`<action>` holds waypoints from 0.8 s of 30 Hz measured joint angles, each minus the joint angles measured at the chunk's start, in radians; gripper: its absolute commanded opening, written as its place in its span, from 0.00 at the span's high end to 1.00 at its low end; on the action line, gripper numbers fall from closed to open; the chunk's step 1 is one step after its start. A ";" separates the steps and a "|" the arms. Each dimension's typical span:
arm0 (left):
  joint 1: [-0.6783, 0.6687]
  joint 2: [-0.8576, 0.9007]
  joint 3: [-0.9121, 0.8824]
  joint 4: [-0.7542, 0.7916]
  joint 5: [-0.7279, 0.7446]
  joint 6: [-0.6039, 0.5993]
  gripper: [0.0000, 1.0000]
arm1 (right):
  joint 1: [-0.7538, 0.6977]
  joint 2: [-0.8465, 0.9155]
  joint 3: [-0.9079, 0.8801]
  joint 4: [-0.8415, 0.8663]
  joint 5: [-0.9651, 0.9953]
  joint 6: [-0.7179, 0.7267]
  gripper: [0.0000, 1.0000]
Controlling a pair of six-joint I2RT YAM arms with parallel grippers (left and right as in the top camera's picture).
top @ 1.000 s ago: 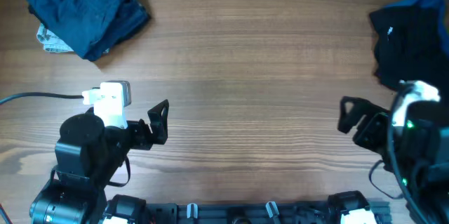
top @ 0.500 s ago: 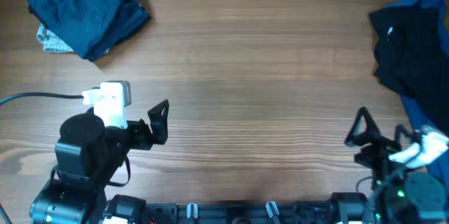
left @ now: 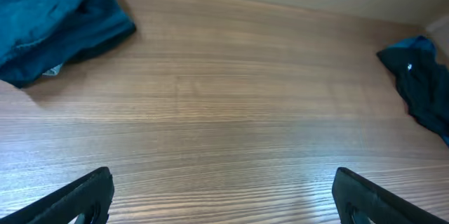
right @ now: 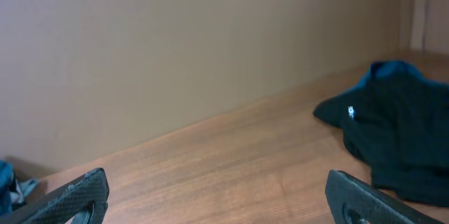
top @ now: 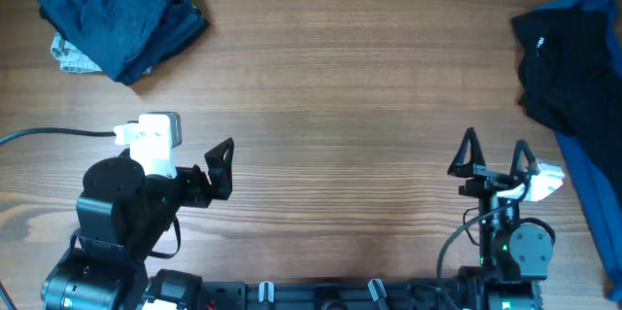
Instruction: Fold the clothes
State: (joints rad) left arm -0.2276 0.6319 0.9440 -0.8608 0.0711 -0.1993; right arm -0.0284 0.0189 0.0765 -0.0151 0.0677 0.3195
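**A:** What differs from a second ago?

**B:** Only the right gripper [top: 496, 145]. It was at the desk's [top: 340, 86] right edge, just beside the right pile [top: 559, 67] and pointing left. Now it sits at the near edge and points up the desk, just left of the pile. The left gripper [top: 222, 167] is where it was, and neither pile has shifted.

**A:** Are the grippers holding anything?

**B:** No. Both are released, fingers spread wide with bare desk between them.

**A:** What does each camera add?

**B:** The overhead view alone shows both grippers at once. The left wrist view looks between its own fingers [left: 84, 196] and takes in both heaps: the left pile [left: 49, 13] at the far left, the right pile at the far right. The right wrist view shows the beige wall [right: 175, 41] behind the desk, the right pile up close, and a small white tag [right: 349, 112] on it.

**A:** How do the clothes [top: 117, 9] look?

**B:** Limp and crumpled, unfolded. The left pile is dark navy, with a pale piece [top: 66, 54] peeking out beneath it. The right pile is nearly black, and a brighter blue garment [top: 588, 184] runs along the right edge.
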 measured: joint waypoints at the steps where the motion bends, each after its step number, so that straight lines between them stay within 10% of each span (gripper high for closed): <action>1: 0.000 0.000 0.000 0.000 0.000 0.000 0.00 | 0.000 0.000 -0.010 0.018 -0.008 -0.011 0.00; 24: 0.000 0.000 0.000 0.000 0.000 0.000 0.00 | 0.000 -0.003 -0.070 0.016 -0.098 -0.183 0.00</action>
State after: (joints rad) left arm -0.2276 0.6319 0.9440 -0.8608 0.0708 -0.1993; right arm -0.0284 0.0154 0.0067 0.0006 -0.0303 0.1364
